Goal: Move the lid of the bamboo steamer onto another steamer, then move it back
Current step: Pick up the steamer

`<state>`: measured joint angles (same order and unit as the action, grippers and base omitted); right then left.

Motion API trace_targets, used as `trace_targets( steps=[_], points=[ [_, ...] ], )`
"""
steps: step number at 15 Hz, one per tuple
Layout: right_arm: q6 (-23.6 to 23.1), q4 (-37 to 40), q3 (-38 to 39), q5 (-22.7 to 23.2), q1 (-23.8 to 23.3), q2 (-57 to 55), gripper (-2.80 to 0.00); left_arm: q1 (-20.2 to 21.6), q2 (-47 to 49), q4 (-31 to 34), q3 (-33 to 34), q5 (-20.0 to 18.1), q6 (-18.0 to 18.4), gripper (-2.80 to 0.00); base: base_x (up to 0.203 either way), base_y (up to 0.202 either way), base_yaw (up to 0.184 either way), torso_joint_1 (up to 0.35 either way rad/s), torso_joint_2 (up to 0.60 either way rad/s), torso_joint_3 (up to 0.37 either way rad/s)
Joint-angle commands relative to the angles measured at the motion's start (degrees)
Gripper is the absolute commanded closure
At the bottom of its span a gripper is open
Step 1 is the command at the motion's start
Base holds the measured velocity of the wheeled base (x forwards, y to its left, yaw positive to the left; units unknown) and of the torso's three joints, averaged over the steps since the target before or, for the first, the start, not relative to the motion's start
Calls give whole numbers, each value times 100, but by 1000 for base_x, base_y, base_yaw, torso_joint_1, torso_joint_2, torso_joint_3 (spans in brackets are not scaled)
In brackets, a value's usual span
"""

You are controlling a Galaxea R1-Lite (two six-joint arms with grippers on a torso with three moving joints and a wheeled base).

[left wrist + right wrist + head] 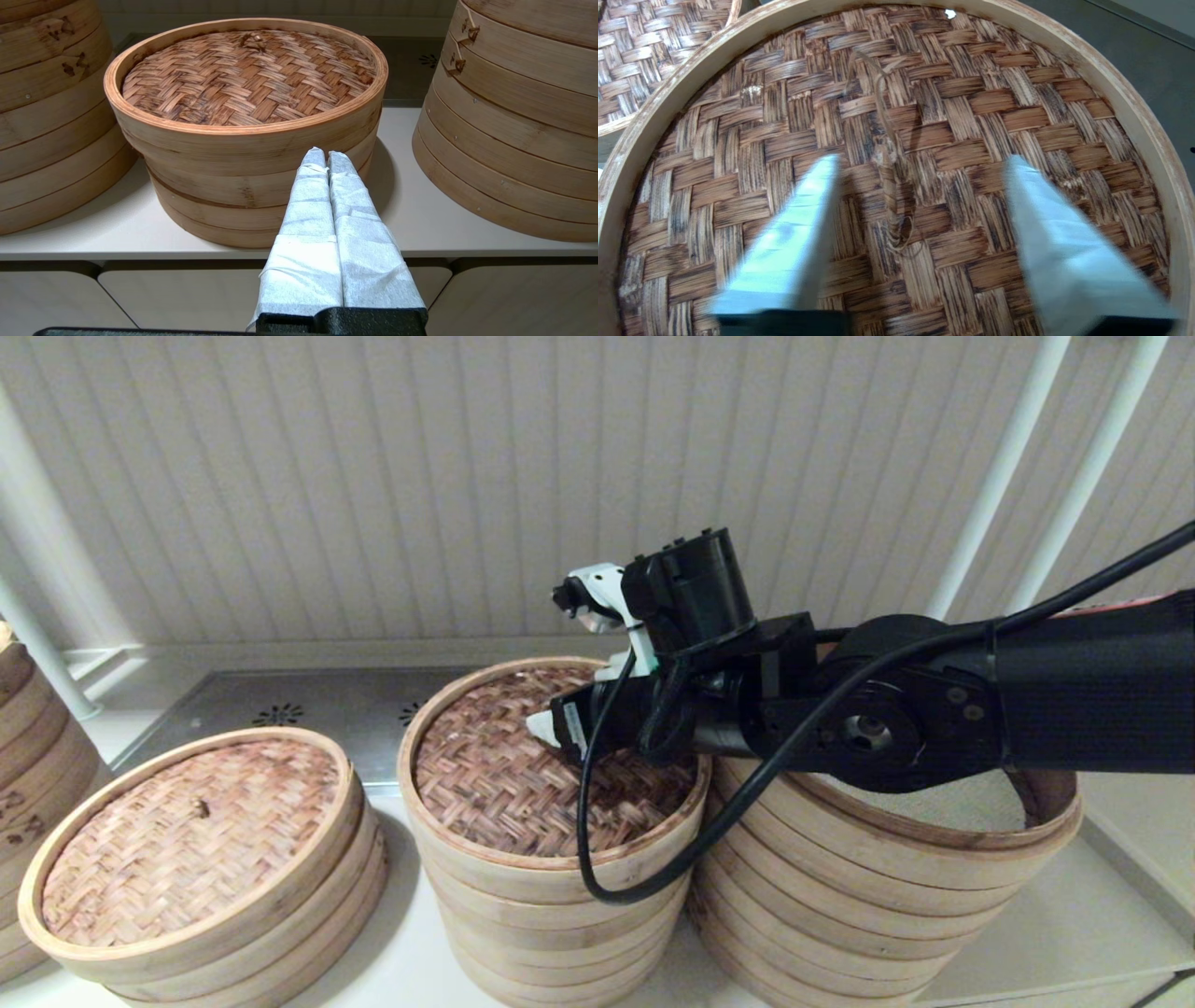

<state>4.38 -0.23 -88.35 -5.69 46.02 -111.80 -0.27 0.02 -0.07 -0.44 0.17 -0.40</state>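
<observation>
Dim warm light, motion-blurred fingers [794,242].

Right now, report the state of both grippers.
Left gripper: shut, empty, parked low.
Right gripper: open over the bamboo steamer lid, holding nothing.

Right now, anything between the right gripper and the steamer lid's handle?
Nothing visible. The right gripper is open over the bamboo steamer lid, its fingers straddling the small twisted handle at the centre; only the handle lies between them.

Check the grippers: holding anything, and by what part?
Nothing is held. The right gripper is open above the bamboo steamer lid, jaws either side of its woven centre handle. The left gripper is shut on nothing, parked low before the lighter-lidded steamer.
</observation>
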Motion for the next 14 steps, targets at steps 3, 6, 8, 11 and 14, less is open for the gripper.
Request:
trace_targets(
  steps=[3,6,8,11,14],
  points=[
    [2,-29,19,21,3,-63,0,0,-2,-1,0,0,-4,0,0,0,0,0,0,0],
    [-55,-354,106,24,17,-171,0,0,-2,-1,0,0,-4,0,0,0,0,0,0,0],
    [-60,-373,98,16,47,-211,0,0,-2,-1,0,0,-4,0,0,0,0,0,0,0],
    [-60,-373,98,16,39,-190,0,0,6,-1,-2,0,-4,0,0,0,0,0,0,0],
    [-42,-381,92,-28,54,-140,0,0,-2,-1,0,0,-4,0,0,0,0,0,0,0]
  ],
)
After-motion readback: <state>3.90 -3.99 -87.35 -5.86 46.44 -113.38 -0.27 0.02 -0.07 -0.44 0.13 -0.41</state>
